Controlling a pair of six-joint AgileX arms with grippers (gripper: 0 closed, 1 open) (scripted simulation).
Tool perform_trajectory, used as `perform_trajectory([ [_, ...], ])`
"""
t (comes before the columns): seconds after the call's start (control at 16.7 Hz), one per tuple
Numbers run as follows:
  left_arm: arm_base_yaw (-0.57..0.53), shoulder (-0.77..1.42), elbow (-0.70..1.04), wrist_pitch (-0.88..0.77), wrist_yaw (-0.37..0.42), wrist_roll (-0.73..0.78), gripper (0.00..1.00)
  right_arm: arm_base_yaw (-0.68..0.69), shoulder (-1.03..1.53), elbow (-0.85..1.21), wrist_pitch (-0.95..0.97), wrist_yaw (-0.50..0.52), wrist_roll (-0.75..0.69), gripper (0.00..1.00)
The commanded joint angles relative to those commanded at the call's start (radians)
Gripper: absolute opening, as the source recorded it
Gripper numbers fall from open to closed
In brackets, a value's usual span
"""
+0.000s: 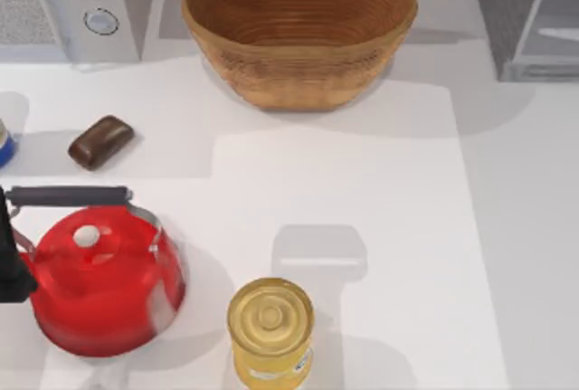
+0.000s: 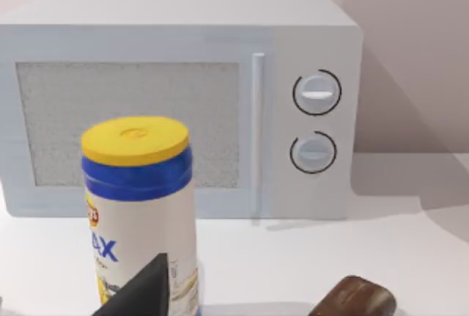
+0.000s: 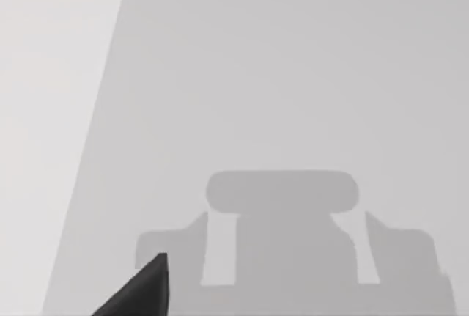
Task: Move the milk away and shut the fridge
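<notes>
Even, bright, soft light from above; the table [image 1: 380,200] is pale with grey shadows; the basket [image 1: 298,28] throws a broad shadow forward and rightward; the kettle [image 1: 99,286] carries white glare on its red body; an arm's blocky shadow lies by the can [image 1: 270,328]; edges stay crisp.

Basket [image 1: 299,28] at 12 o'clock, microwave [image 1: 68,5] 10, fridge [image 1: 529,14] 2, kettle [image 1: 104,281] 8, can [image 1: 270,331] 6, bar [image 1: 100,141] between microwave and kettle.
</notes>
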Motion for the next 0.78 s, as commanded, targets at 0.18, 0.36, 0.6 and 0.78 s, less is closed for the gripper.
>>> perform_trajectory([
  [0.18,0.0,0.0,0.0,0.0,0.0,0.0,1.0,-0.117,0.12,0.049,-0.007,-0.086,-0.171,1.0],
  [0.36,0.0,0.0,0.0,0.0,0.0,0.0,1.0,-0.292,0.301,0.124,-0.004,-0.201,-0.42,1.0],
  [0.6,0.0,0.0,0.0,0.0,0.0,0.0,1.0,-0.574,0.591,0.256,0.018,-0.377,-0.848,1.0],
  [0.78,0.0,0.0,0.0,0.0,0.0,0.0,1.0,-0.789,0.804,0.365,0.042,-0.513,-1.162,1.0],
])
